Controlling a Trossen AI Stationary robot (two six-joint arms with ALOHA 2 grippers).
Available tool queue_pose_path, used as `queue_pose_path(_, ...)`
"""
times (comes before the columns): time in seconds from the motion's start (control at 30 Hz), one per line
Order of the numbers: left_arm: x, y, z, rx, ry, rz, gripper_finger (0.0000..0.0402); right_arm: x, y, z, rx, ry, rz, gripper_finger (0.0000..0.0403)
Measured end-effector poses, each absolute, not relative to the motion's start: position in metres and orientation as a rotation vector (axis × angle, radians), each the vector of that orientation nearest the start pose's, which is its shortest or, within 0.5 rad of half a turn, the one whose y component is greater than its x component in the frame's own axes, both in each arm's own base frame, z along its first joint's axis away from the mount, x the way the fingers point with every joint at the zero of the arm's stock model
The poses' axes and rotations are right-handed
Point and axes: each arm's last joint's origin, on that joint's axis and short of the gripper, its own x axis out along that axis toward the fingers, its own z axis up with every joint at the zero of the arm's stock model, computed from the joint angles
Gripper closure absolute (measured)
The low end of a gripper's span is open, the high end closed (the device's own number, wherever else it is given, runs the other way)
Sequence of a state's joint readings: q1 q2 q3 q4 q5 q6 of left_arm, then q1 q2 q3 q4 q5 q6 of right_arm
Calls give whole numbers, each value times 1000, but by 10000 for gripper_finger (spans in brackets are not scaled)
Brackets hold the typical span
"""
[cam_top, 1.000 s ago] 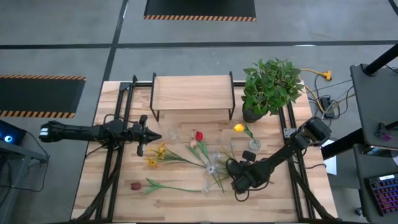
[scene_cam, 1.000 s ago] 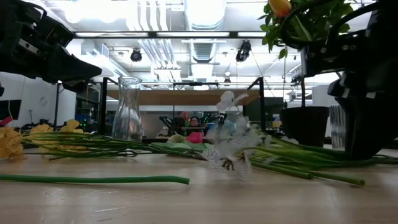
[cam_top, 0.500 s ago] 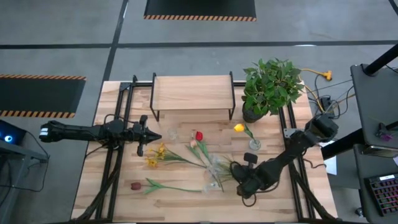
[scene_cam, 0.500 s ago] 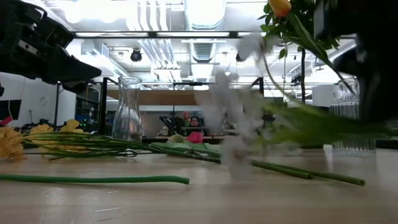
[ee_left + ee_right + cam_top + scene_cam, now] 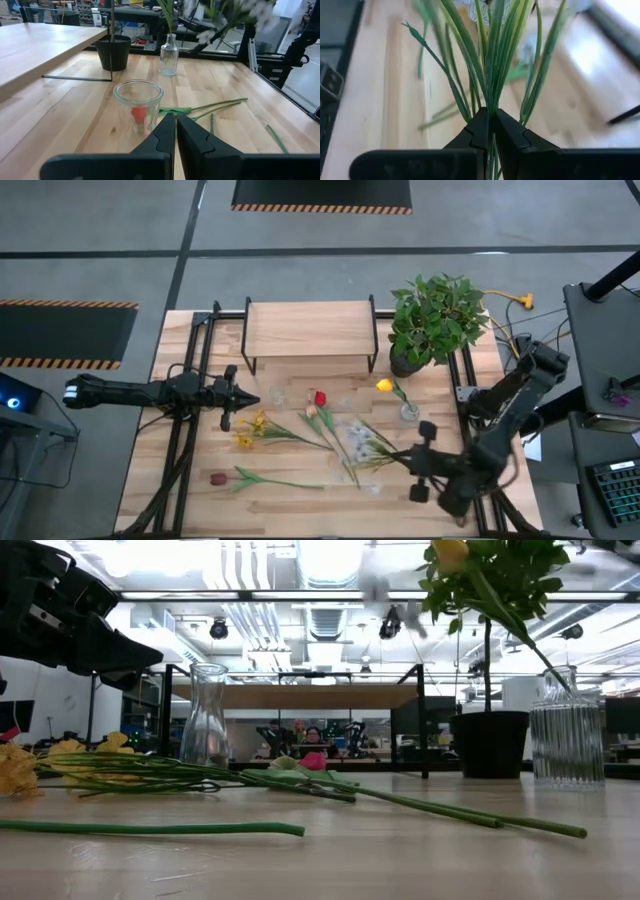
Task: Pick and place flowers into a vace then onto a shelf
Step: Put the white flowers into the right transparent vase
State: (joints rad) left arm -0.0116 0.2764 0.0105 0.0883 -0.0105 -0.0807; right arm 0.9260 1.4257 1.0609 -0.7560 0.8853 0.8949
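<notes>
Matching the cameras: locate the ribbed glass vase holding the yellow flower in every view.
High view: ribbed vase right of centre, near the potted plant.
Low view: far right, beside its black pot.
Left wrist view: upper middle, beside that pot.
Right wrist view: not in it.
Shared landmark: the potted plant.

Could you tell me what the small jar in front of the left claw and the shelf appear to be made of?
The jar looks like clear smooth glass: the table grain and a red flower head show through it. The shelf seems to have a light, matte wood top, showing grain, on thin black legs, probably metal.
</notes>
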Motion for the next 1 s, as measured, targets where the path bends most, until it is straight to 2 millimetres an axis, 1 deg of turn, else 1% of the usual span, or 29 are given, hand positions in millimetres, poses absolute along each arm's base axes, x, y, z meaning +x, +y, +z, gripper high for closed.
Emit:
queue_pose_path(0.1,113,-1,152,-79,177,6,402,167,199,264,-56,509,-280,390)
queue_pose_path(0.23,113,-1,152,-78,176,6,402,155,189,268,-75,398,-332,390)
queue_pose_path(0.37,113,-1,152,-79,176,6,402,148,176,269,-79,319,-386,390)
queue_pose_path(0.57,113,-1,152,-79,176,6,402,141,162,271,-124,121,-526,390)
queue_pose_path(0.8,113,-1,152,-79,177,6,402,137,155,274,-157,52,-576,390)
queue_pose_path(1.0,113,-1,152,-78,177,6,402,135,152,277,-165,48,-583,390)
